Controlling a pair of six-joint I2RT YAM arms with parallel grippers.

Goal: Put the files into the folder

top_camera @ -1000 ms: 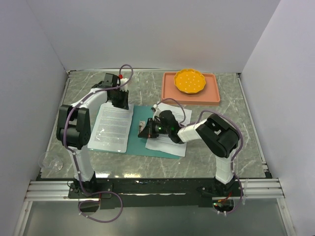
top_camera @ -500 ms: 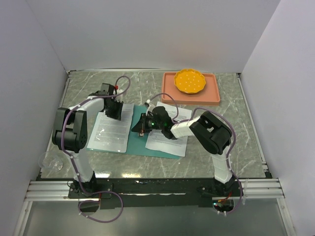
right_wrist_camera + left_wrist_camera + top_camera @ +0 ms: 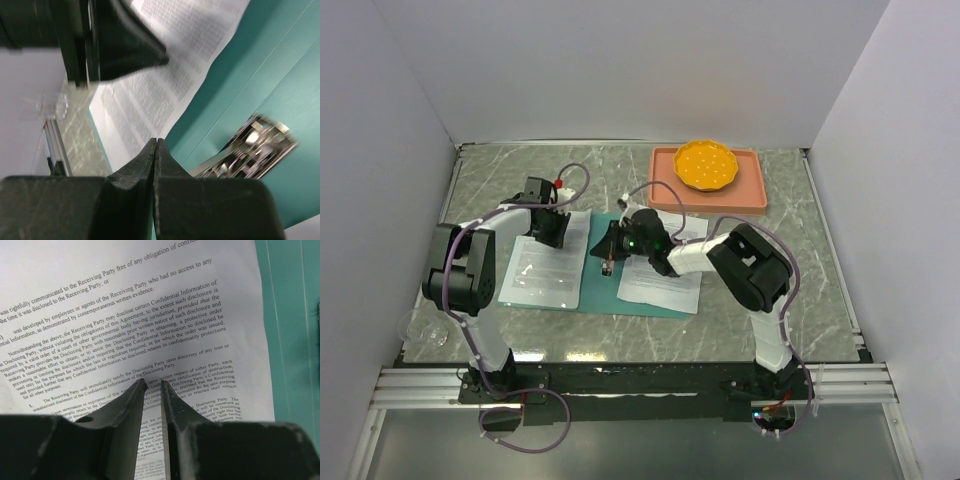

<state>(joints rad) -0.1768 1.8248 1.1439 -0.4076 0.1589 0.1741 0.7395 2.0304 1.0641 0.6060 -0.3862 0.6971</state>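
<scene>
The teal folder (image 3: 602, 296) lies open on the table's middle. One printed sheet (image 3: 545, 275) lies on its left half and another (image 3: 665, 285) on its right half. The metal clip (image 3: 607, 264) sits on the spine between them. My left gripper (image 3: 549, 228) hovers low over the top of the left sheet (image 3: 125, 305), fingers a narrow gap apart and holding nothing (image 3: 153, 382). My right gripper (image 3: 611, 246) is shut and empty, its tips (image 3: 156, 141) over the folder (image 3: 260, 65) beside the clip (image 3: 252, 145) and the left sheet's edge (image 3: 165, 85).
A salmon-pink tray (image 3: 708, 198) with an orange dish (image 3: 706, 165) stands at the back right. A clear plastic object (image 3: 425, 332) lies at the table's near left corner. White walls close in the left, back and right sides.
My left gripper has moved from the left sheet's far edge down onto its upper part. My right gripper has moved left and farther, to just past the clip's far end.
</scene>
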